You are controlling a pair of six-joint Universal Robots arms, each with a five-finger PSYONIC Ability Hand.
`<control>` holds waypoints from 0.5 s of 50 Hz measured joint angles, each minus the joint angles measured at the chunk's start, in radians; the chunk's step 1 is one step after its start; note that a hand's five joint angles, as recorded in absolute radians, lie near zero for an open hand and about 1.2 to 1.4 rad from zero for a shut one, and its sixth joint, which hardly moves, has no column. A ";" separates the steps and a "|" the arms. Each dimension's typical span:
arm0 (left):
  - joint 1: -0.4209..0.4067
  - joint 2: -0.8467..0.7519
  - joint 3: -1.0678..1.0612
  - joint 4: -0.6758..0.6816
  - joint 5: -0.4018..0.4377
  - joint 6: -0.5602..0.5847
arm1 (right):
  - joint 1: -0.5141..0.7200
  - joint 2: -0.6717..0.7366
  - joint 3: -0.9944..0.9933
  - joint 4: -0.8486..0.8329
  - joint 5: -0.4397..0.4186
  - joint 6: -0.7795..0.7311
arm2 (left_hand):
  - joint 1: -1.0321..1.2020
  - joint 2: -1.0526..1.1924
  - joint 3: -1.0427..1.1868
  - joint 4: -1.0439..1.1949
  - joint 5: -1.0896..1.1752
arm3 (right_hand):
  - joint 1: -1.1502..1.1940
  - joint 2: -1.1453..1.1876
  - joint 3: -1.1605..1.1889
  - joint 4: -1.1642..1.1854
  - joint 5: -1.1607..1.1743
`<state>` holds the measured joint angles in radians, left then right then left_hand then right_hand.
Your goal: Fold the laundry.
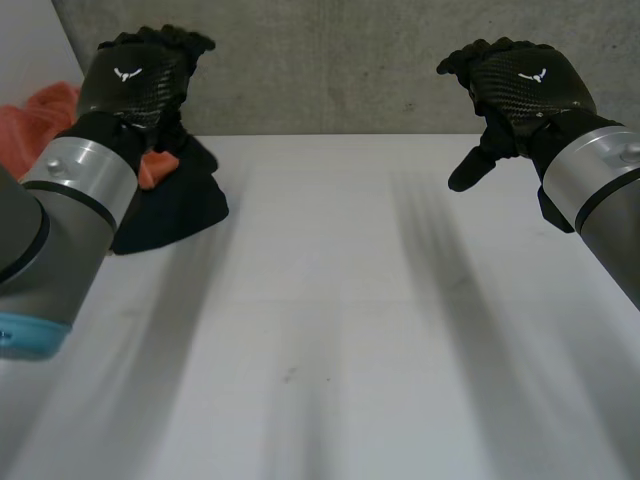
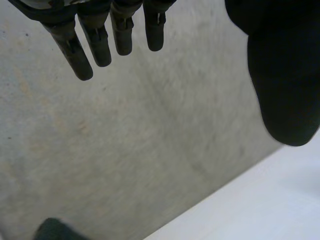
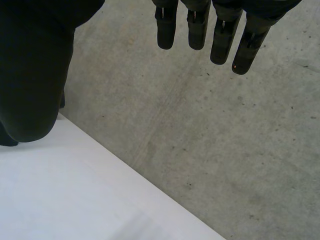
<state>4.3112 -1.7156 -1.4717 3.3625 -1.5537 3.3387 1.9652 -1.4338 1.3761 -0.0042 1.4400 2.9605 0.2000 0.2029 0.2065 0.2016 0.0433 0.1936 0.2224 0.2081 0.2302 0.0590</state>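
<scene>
Black cloth (image 1: 182, 205) bunched at far left of table (image 1: 330, 330), just under left hand (image 1: 135, 80) — nearer one. Right hand (image 1: 525, 85) well apart. Both hands spread, relaxed — holding nothing.

right hand (image 3: 30, 75): my fingers (image 3: 217, 42) straight, holding nothing | thumb apart | white table (image 3: 65, 200) edge, grey concrete floor beyond

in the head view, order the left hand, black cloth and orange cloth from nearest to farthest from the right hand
1. Left hand, raised opposite the right hand, and black cloth below it: too close to call.
2. Orange cloth, farthest, out beyond the left arm.
</scene>
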 measured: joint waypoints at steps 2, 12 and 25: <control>0.046 -0.031 0.005 0.005 0.028 0.080 | 0.000 0.000 0.000 0.000 -0.001 0.000 | 0.000 0.000 0.000 0.000 0.000 | 0.000 0.000 0.000 0.000 0.000; 0.308 -0.275 0.094 0.116 0.137 0.516 | 0.004 0.004 0.000 0.001 -0.001 0.000 | 0.000 0.000 0.000 0.000 0.000 | 0.000 0.000 0.000 0.000 0.000; 0.478 -0.648 0.384 0.214 0.224 0.621 | 0.012 0.035 0.011 0.002 -0.001 -0.001 | 0.193 0.165 0.160 0.170 0.155 | 0.000 0.000 -0.001 0.000 0.000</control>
<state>4.7892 -2.3636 -1.0875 3.5766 -1.3298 3.9594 1.9774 -1.3990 1.3870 -0.0026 1.4389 2.9599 0.3925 0.3682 0.3669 0.3711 0.1984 0.1936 0.2225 0.2074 0.2302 0.0590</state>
